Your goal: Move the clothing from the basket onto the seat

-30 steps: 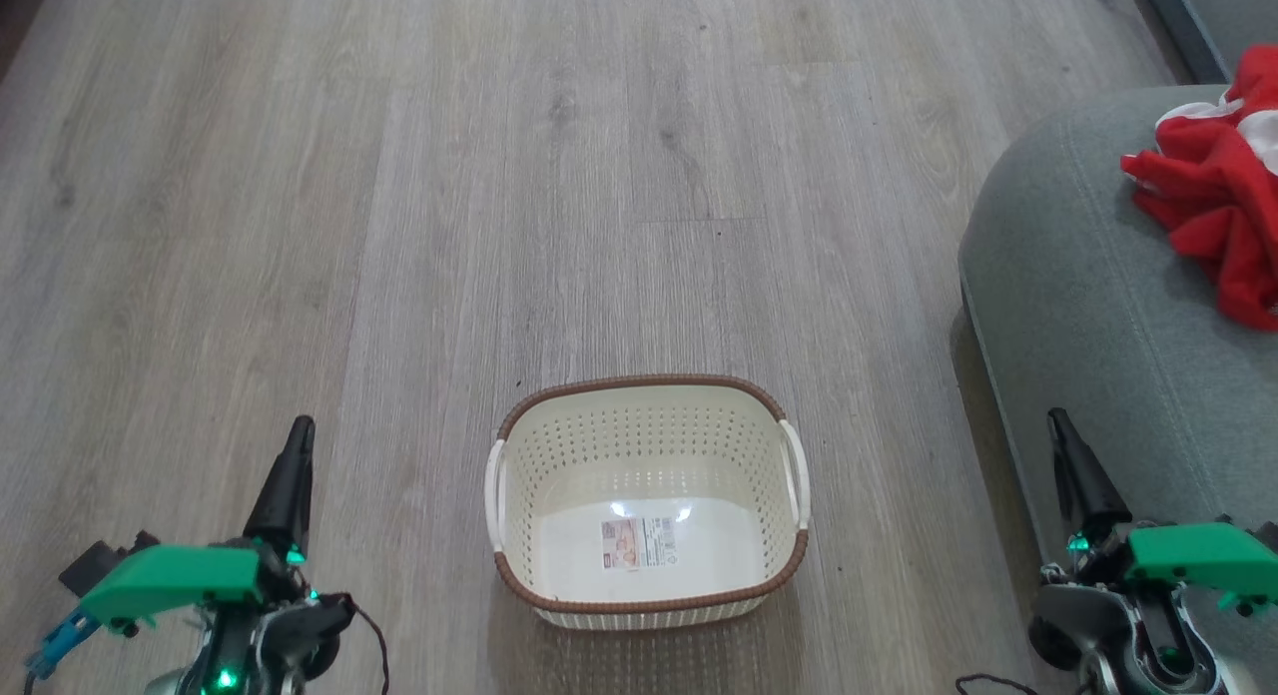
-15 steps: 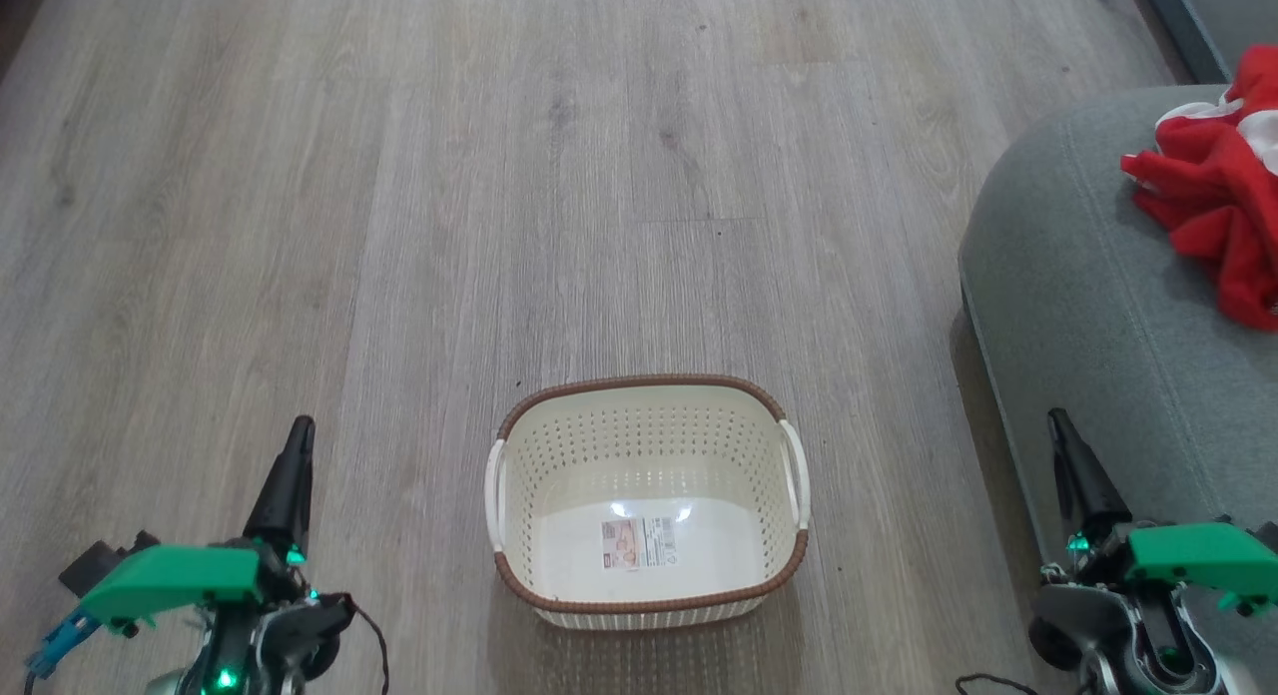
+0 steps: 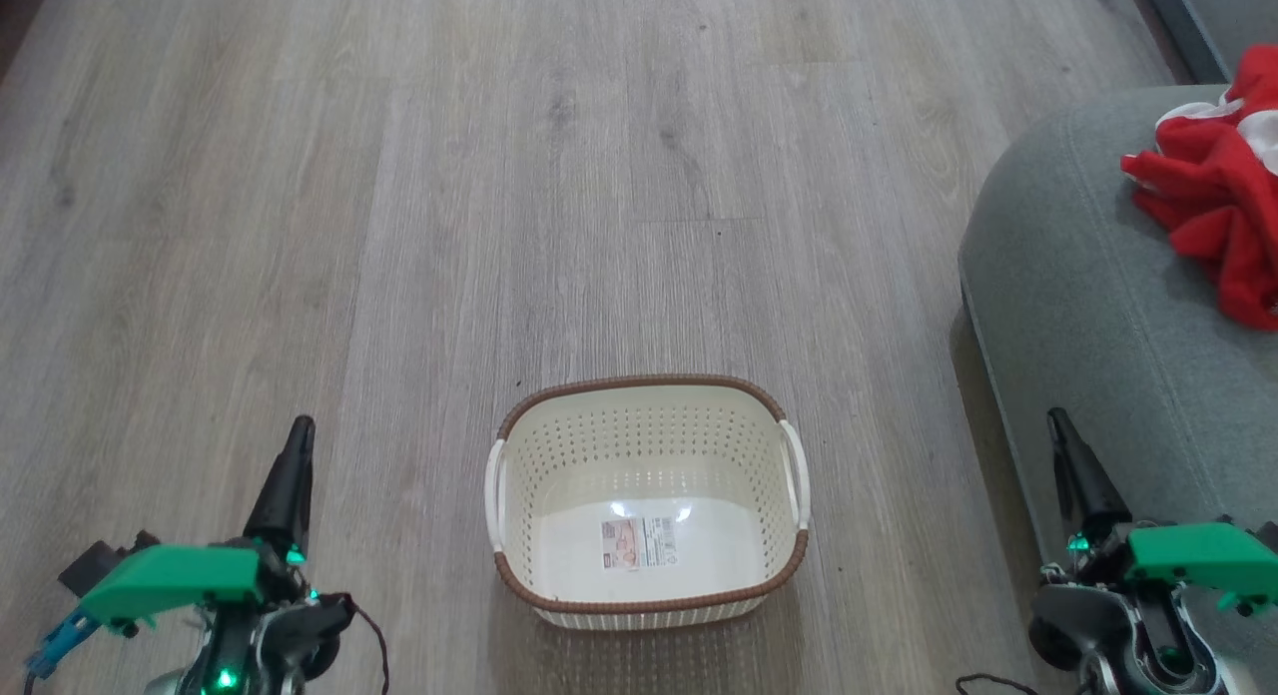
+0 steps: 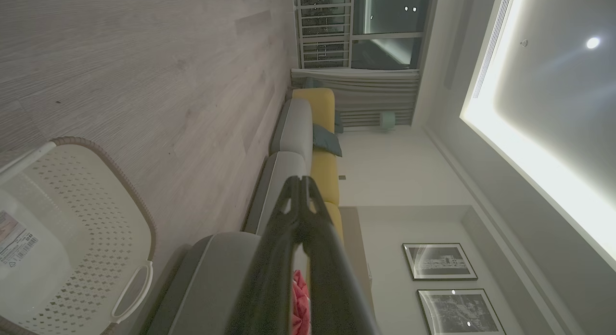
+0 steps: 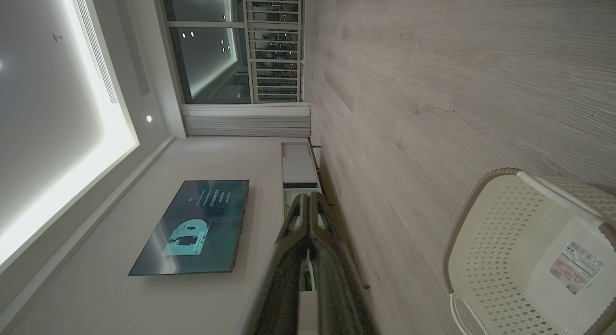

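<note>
The cream perforated basket (image 3: 647,500) with a brown rim stands on the wood floor at bottom centre, holding nothing but its sticker label; it also appears as the basket (image 4: 72,238) and the basket (image 5: 529,258) in the wrist views. The red and white clothing (image 3: 1213,191) lies crumpled on the grey-green seat (image 3: 1078,296) at the right edge; a strip of clothing (image 4: 301,301) shows in the background past the left fingers in the left wrist view. My left gripper (image 3: 299,433) is shut at lower left, well left of the basket. My right gripper (image 3: 1054,420) is shut at lower right, above the seat's near left edge.
Pale wood floor (image 3: 499,176) stretches wide beyond the basket. A long grey and yellow sofa (image 4: 308,133) runs along the wall. A wall television (image 5: 192,226) hangs above a low white cabinet (image 5: 298,166) on the opposite side.
</note>
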